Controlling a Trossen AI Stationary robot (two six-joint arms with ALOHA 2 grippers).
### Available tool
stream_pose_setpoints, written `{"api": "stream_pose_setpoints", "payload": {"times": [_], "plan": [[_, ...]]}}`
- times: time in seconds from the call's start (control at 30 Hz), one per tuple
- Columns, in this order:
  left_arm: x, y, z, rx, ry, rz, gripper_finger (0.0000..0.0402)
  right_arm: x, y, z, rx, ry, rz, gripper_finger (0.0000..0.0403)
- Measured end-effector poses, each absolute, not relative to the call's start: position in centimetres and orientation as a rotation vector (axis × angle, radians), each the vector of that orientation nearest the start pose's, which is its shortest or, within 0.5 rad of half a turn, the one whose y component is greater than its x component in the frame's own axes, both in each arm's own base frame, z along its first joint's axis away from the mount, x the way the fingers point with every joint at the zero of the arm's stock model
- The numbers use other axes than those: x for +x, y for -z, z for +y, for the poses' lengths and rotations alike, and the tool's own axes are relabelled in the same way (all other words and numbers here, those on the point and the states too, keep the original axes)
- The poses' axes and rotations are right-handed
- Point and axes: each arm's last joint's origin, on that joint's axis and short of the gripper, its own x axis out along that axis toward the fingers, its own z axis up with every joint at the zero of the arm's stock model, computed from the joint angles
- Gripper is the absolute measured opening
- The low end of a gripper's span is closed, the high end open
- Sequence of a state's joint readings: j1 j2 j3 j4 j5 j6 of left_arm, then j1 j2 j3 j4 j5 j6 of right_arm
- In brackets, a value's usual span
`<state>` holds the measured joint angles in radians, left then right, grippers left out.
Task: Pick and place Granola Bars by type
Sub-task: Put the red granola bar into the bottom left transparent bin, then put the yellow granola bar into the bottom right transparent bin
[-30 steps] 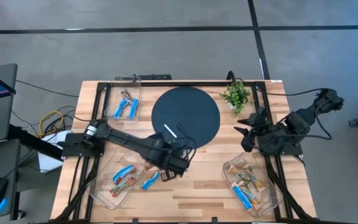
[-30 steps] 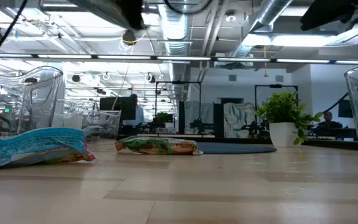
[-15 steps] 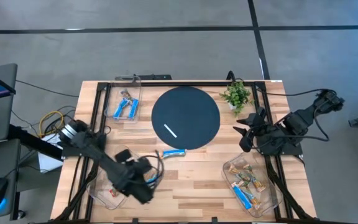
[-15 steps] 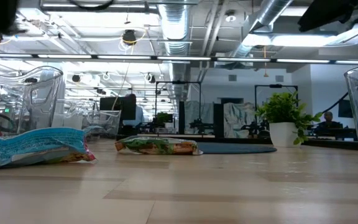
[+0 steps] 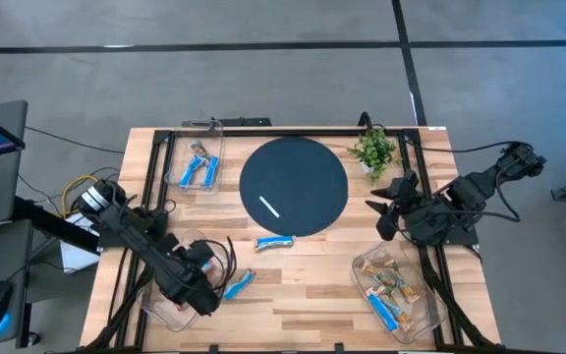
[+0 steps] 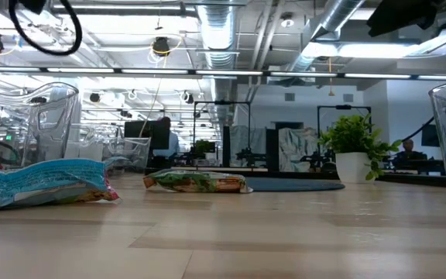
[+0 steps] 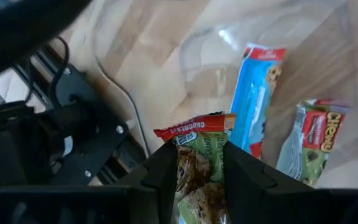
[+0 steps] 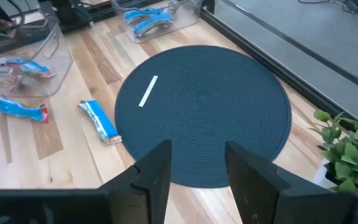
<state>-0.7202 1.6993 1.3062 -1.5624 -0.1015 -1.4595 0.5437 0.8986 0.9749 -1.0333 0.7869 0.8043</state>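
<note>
While the left gripper hangs over the clear tray at the table's front-left corner, we see it clamped on a green granola bar. Right gripper waits empty, fingers apart, at the right edge.

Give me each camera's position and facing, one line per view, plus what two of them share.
High: overhead, straight down on the table; both arms show.
Low: table height, level across into the room; blue bar near, right hand visible at the top right.
Left wrist: behind the left hand, shut on a green bar, over a clear tray.
Right wrist: behind the right hand, facing the round mat.
Shared: high and right wrist both show the mat.
</note>
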Motion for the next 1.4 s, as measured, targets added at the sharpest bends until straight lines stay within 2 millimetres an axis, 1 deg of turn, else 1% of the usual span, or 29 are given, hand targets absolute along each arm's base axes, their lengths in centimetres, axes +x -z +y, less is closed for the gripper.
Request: {"api": "stream_pose_setpoints", "payload": {"times": [0.07,0.33,0.43,0.6,0.73,0.83,1.07,1.17,1.23,1.3,1.4], "plan": [[20.3,-23.4,-17.3,-0.26,-0.864,1.576,0.0098,13.5,-31.7,5.9,0.172,0.49,0.596,0.0143],[20.7,-23.2,-17.6,-0.296,-0.827,1.551,0.0101,13.6,-31.7,5.9,0.165,0.478,0.59,0.0143],[20.8,-23.1,-17.7,-0.311,-0.817,1.542,0.0117,13.7,-31.7,5.9,0.158,0.478,0.592,0.0143],[20.8,-23.1,-17.8,-0.321,-0.814,1.557,0.0157,13.7,-31.7,5.9,0.157,0.477,0.592,0.0143],[20.9,-23.3,-17.9,-0.336,-0.805,1.571,0.0176,13.7,-31.7,5.9,0.157,0.477,0.592,0.0143],[21.3,-24.2,-18.1,-0.342,-0.784,1.521,0.018,13.7,-31.8,6.0,0.163,0.474,0.588,0.0143],[23.3,-27.8,-18.3,-0.262,-0.692,1.246,0.0178,13.9,-31.8,6.1,0.16,0.46,0.583,0.0143],[24.0,-28.9,-17.9,-0.224,-0.665,1.196,0.0178,14.6,-32.3,6.8,0.143,0.328,0.576,0.0143],[24.4,-29.5,-17.6,-0.197,-0.65,1.172,0.0178,15.6,-32.8,7.5,0.125,0.2,0.547,0.0143],[24.7,-30.0,-17.4,-0.17,-0.641,1.139,0.0177,16.9,-33.3,8.1,0.093,0.101,0.496,0.0143],[25.1,-30.7,-17.1,-0.138,-0.653,1.072,0.0177,19.2,-33.6,8.5,0.064,0.018,0.427,0.0143]]}}
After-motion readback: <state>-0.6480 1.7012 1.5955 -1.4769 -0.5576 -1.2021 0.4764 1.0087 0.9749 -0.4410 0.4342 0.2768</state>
